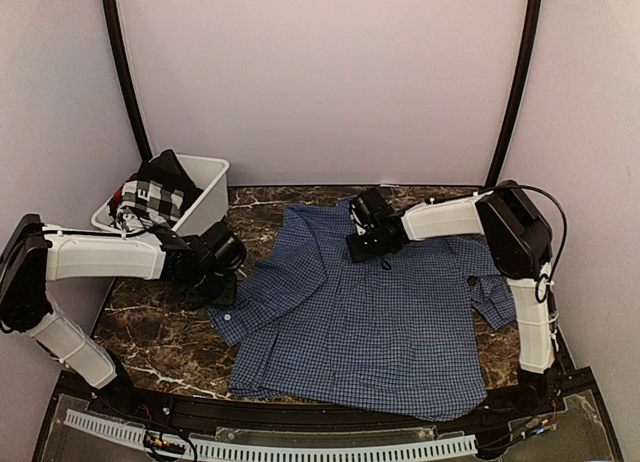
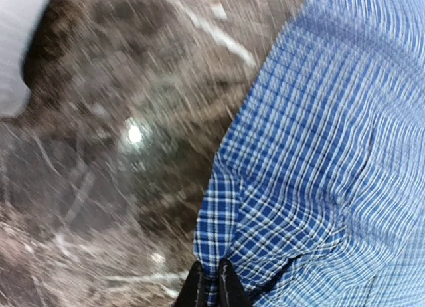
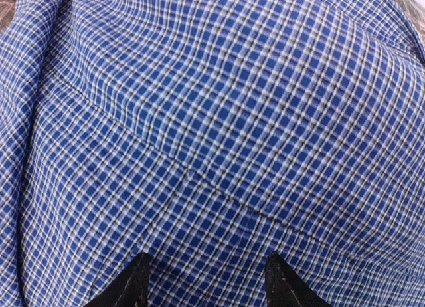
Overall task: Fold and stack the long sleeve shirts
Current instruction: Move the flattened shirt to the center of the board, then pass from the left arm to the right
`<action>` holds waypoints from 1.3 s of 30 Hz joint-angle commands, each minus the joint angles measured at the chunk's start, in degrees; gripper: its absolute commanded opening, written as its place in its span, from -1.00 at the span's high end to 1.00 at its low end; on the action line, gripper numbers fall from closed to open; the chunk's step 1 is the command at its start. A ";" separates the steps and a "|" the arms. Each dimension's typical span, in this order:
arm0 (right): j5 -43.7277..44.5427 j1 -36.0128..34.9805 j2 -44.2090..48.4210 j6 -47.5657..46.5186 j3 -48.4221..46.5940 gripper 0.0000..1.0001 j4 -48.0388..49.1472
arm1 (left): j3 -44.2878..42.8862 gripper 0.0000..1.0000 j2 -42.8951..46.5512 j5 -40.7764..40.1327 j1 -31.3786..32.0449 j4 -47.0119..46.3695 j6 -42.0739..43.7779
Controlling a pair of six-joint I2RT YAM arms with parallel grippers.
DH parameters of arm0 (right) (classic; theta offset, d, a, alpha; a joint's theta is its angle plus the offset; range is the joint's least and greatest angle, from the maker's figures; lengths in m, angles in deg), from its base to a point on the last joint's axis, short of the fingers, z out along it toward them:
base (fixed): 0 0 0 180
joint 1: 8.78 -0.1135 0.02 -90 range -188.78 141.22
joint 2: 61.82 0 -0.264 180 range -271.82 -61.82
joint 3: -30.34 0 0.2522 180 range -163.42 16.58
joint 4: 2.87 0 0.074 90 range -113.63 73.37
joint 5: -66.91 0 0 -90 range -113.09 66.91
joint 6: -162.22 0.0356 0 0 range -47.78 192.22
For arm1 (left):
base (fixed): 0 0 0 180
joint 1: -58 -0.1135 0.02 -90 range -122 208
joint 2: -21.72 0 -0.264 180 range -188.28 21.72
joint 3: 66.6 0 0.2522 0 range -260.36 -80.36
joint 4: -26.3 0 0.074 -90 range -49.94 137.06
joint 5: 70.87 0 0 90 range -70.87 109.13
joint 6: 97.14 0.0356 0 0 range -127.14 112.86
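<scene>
Top external: blue checked shirt (image 1: 380, 322) spread, rumpled.

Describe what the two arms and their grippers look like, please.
Both the left arm and right arm have smooth white shells and bulky black joints. A thin black cable loops beside the right arm's elbow. The right gripper and left gripper have black, tapering fingers.

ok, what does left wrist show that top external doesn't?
Left wrist only: the left fingers pinched together on the edge of the blue check shirt. Top external only: the whole shirt spread out, the white bin holding other clothes, the right arm reaching over the shirt. Both: the shirt on the dark marble table.
</scene>
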 commanded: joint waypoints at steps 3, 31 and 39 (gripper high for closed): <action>-0.17 2.91 -4.68 -1.09 -5.96 -0.12 -1.64 | -6.99 0.88 7.77 -6.32 -8.18 4.55 6.88; -12.05 9.08 -13.07 -8.84 -25.97 -0.16 -4.18 | -47.14 0.86 0.60 2.90 -13.63 4.45 22.85; -15.55 8.99 -1.46 -6.25 -18.07 -0.17 0.25 | -49.42 0.86 -4.98 22.01 -10.32 -0.75 24.79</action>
